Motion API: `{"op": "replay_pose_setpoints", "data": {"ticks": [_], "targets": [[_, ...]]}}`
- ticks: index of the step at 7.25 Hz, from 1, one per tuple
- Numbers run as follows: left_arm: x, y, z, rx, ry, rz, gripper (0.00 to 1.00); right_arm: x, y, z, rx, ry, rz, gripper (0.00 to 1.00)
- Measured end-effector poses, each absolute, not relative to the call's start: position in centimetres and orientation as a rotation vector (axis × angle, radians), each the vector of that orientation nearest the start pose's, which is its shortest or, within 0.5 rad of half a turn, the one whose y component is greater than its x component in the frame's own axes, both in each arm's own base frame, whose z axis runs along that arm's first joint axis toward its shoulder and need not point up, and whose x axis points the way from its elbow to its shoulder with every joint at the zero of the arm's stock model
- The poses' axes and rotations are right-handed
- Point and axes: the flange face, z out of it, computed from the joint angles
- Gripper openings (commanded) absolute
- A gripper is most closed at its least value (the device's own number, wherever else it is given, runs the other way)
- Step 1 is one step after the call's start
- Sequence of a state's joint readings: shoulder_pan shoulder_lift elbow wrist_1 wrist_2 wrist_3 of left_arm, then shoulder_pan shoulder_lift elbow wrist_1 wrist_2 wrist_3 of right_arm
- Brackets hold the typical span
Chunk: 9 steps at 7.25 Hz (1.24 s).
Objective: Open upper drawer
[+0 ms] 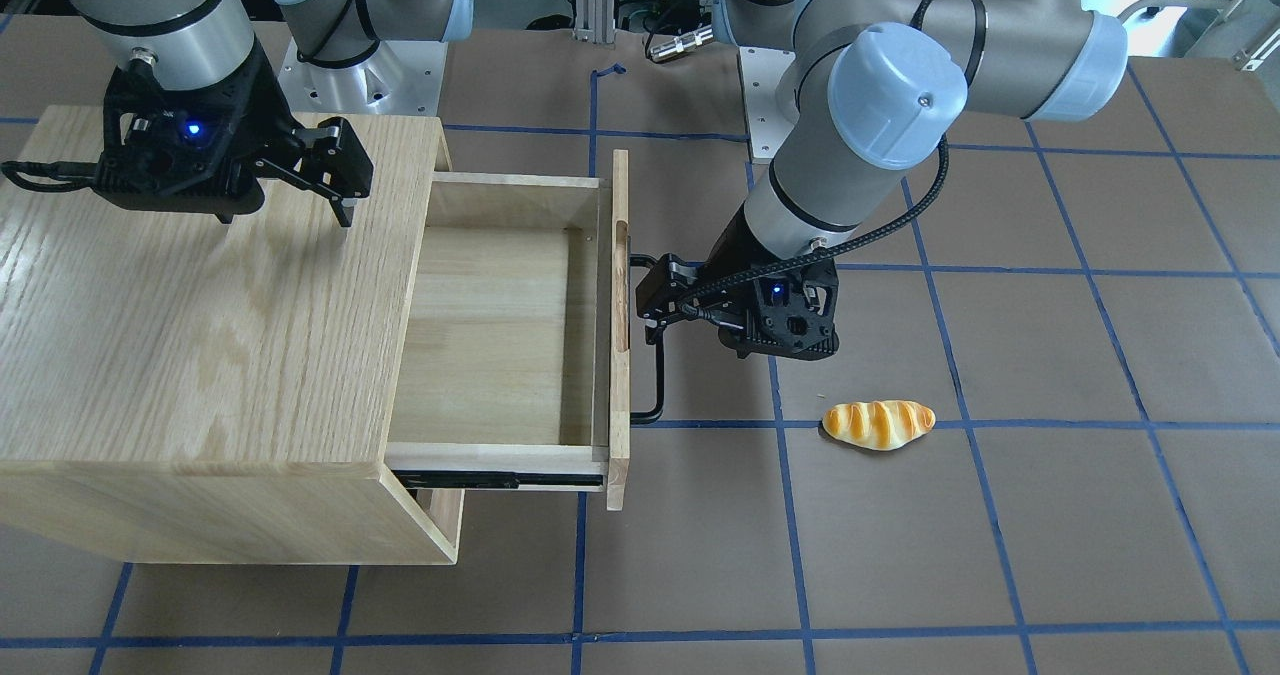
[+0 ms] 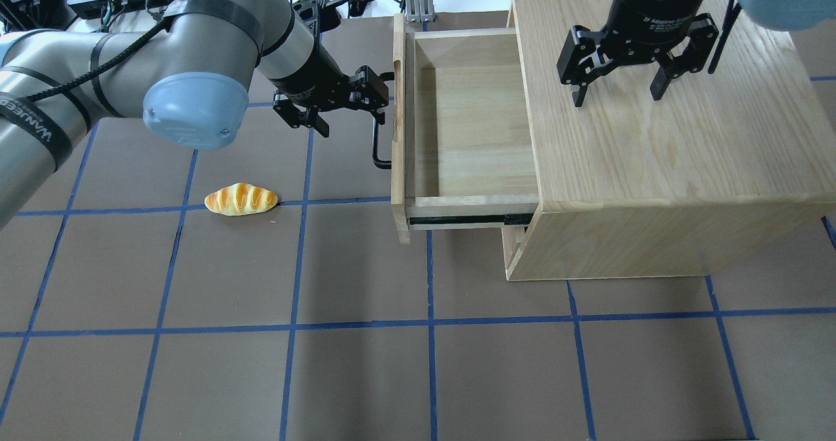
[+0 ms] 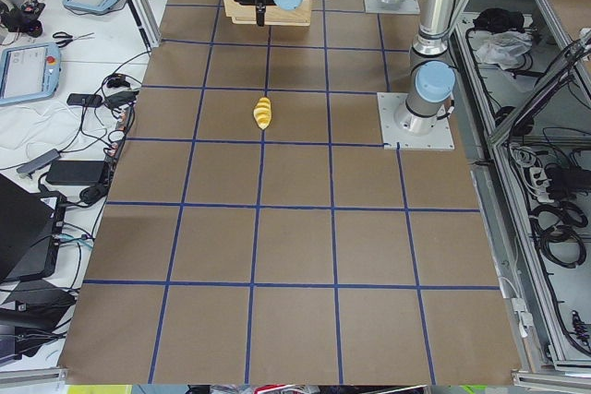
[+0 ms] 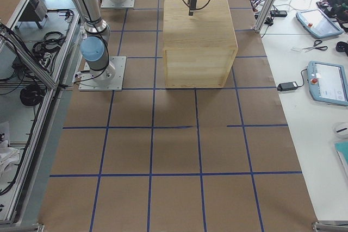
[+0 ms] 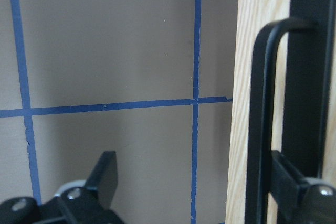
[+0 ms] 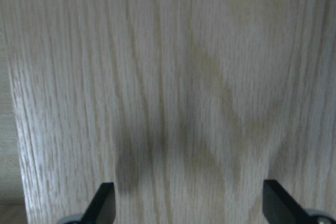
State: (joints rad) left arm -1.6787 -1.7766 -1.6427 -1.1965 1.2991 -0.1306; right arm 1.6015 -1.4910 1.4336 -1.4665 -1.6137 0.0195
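Brown bench with a blue tape grid is seen under both arms. Oak cabinet is placed on the robot's right half of the bench, between the right arm's base and the operators' long edge. Upper drawer is found open, extended well out of the cabinet toward the bench's left end, with one side rail exposed. Its front panel is carried clear of the cabinet body.

Right gripper is held over the cabinet top, pointing down, with its jaws spread wide. Contact with the wood cannot be told.

Left gripper is positioned at the drawer front, jaws apart and clamped on nothing. In the left wrist view the black bar handle is seen between the fingers: one finger is just beside the bar, the other is out over the bench. Touch cannot be told.

Bread roll is lying on a tape line in mid-bench, between the left arm's base and the operators' edge, apart from the drawer.
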Motion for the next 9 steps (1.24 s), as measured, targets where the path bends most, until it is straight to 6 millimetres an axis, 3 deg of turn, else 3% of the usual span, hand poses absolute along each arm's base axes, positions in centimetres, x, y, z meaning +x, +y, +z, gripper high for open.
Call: {"op": "replay_pose_setpoints", "data": {"ticks": [9], "targets": [[-16.4,-55.3,40.2,0.055,3.408,-0.171,1.0,14.5,-51.6,50.5,-0.02,3.185,0.072,1.0]]}}
